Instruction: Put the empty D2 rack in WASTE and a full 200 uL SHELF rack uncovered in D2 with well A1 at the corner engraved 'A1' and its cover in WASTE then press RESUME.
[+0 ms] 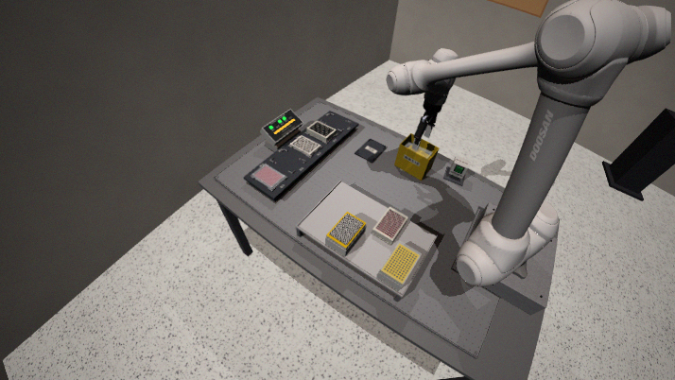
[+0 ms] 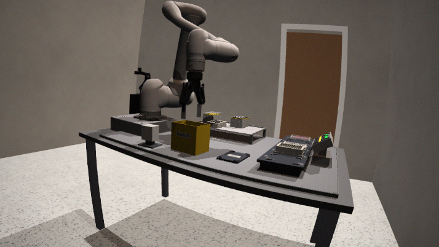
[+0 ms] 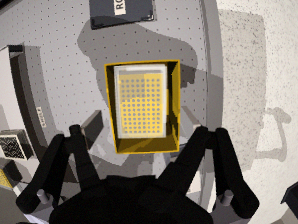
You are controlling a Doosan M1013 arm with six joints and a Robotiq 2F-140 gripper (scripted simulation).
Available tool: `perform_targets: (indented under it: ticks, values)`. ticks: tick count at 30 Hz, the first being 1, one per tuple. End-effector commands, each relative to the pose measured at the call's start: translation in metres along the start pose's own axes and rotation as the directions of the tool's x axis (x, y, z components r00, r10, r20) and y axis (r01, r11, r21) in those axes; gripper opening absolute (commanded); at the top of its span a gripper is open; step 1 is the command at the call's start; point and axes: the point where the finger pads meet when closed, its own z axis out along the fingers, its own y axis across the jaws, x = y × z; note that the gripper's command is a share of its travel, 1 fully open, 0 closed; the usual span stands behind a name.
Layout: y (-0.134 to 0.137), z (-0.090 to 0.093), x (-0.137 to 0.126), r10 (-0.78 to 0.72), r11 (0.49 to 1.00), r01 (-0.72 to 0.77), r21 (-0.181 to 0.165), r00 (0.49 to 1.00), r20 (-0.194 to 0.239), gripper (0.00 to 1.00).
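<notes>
My gripper (image 1: 421, 137) (image 2: 191, 115) (image 3: 140, 116) is open and empty, hanging just above the mouth of the yellow WASTE bin (image 1: 413, 165) (image 2: 190, 138) (image 3: 176, 96). A rack (image 3: 140, 99) with a yellow plate of dark holes lies inside the bin, below its rim and clear of my fingers. On the dark deck, the D2 place (image 1: 292, 162) is bare. It lies between the pink plate (image 1: 268, 176) and the white plate (image 1: 304, 144). Three racks stand on the shelf (image 1: 321, 213): a yellow-rimmed one with a black-and-white top (image 1: 347, 229), a pink one (image 1: 389, 223) and a yellow one (image 1: 401, 262).
The RG nest (image 1: 370, 152) (image 2: 233, 156) (image 3: 120, 4) lies between the bin and the deck. The RESUME button box (image 1: 460, 165) (image 2: 150, 133) stands on the bin's other side. The panel (image 1: 282, 125) (image 2: 323, 139) shows green lights and an amber strip. A dark reservoir (image 1: 321, 129) sits on the deck.
</notes>
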Motion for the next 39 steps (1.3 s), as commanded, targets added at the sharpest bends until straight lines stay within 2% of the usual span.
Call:
perform_targets:
  ticks: [1,14,39]
  values:
    - [0.0,0.0,0.0,0.0,1.0,0.0,0.0,1.0,0.0,0.77]
    - [0.0,-0.003,0.0,0.0,1.0,0.0,0.0,1.0,0.0,0.77]
    - [0.0,-0.042,0.0,0.0,1.0,0.0,0.0,1.0,0.0,0.77]
